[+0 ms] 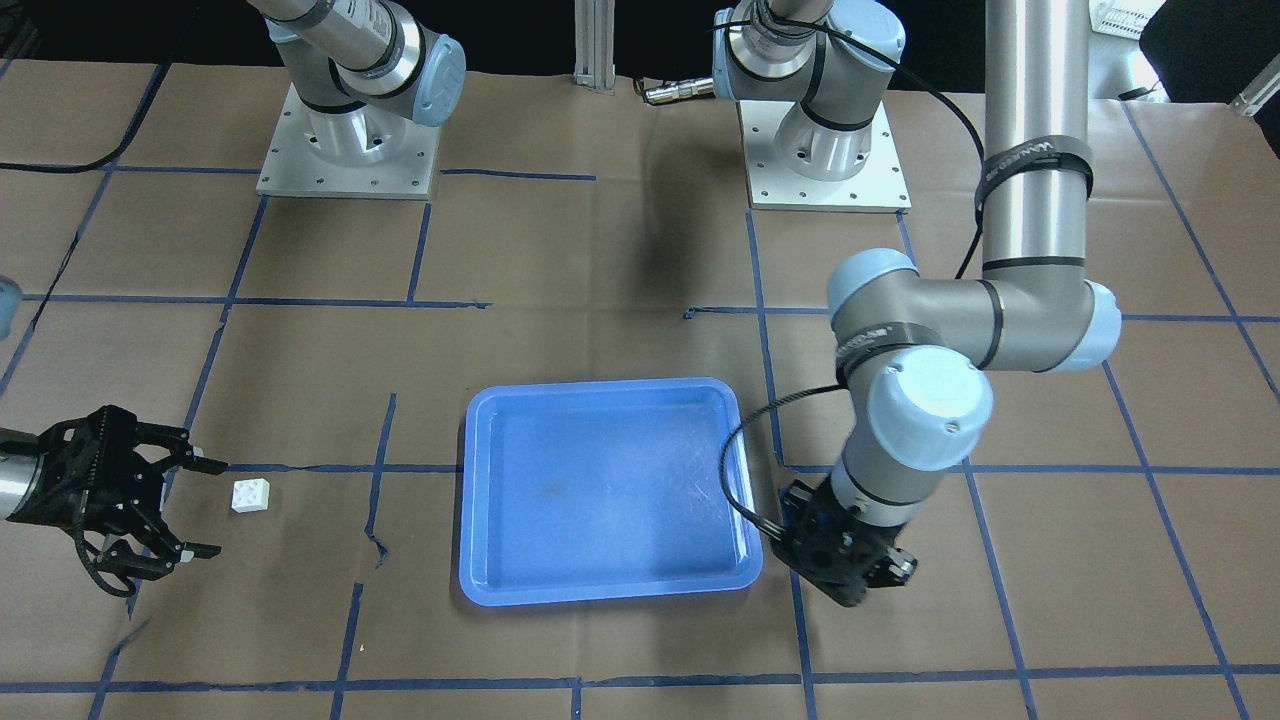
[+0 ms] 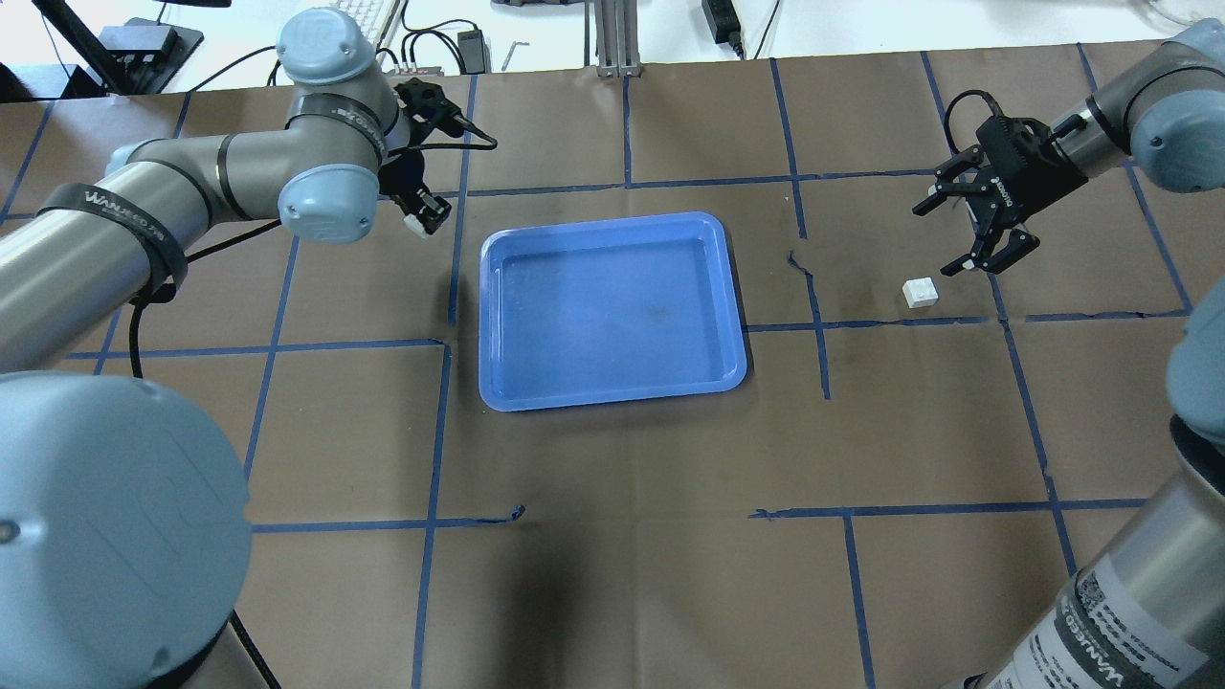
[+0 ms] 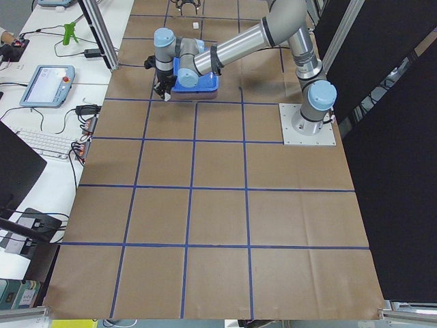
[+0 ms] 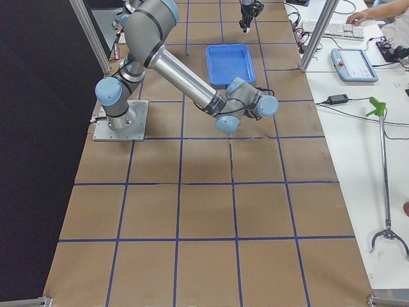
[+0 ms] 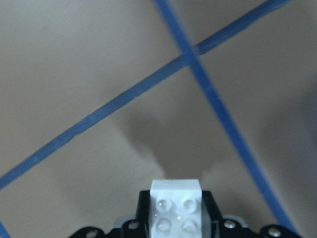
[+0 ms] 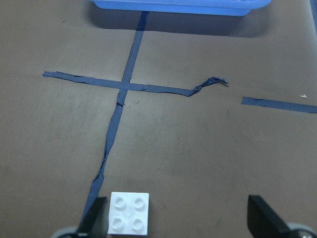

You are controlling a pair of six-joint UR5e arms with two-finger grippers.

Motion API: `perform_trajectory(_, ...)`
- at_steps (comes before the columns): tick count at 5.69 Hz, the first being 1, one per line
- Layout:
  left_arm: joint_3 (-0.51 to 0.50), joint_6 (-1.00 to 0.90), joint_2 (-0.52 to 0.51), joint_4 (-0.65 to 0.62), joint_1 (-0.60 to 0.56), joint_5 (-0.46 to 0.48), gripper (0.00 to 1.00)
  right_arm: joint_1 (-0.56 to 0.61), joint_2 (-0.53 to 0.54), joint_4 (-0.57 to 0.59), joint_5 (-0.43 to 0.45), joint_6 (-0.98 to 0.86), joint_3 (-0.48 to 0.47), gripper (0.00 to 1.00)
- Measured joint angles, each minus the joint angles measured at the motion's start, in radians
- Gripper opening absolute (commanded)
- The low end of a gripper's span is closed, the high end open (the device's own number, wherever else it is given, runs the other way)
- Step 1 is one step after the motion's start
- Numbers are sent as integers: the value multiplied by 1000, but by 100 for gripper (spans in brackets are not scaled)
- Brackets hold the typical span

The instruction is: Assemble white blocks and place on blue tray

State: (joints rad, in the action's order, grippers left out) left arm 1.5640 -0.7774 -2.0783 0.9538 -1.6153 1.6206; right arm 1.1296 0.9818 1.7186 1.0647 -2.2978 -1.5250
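The blue tray [image 2: 603,224] lies in the middle of the table, with nothing in it; it also shows in the front view [image 1: 600,389]. My left gripper [image 2: 426,215] hangs just off the tray's far left corner, shut on a white block [image 5: 176,198] with its studs facing the wrist camera. The second white block [image 2: 921,292] lies studs up on the paper to the tray's right, and it also shows in the front view [image 1: 250,495]. My right gripper [image 2: 936,239] is open just beyond it. In the right wrist view the block [image 6: 129,219] sits beside one finger.
Brown paper with blue tape gridlines covers the table. Torn tape [image 6: 210,83] lies between the loose block and the tray [image 6: 183,4]. The two arm bases [image 1: 345,150] stand at the robot's edge. Operators' desks with a keyboard [image 3: 48,140] run along the far side.
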Motion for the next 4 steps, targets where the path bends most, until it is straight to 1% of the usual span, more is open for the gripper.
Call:
perform_trajectory(1, 23, -122, 45, 47, -94, 1, 24, -4, -17, 3, 3, -24, -5, 99)
perform_trajectory(2, 53, -245, 56, 59, -179, 4, 25, -15, -21, 3, 7, -37, -30, 99)
perform_trajectory(3, 78, -351, 41, 51, -233, 5, 28, -28, -21, 10, 7, -42, -67, 99)
perform_trajectory(4, 88, -416, 9, 33, -257, 5, 32, -34, -21, 19, 8, -42, -89, 92)
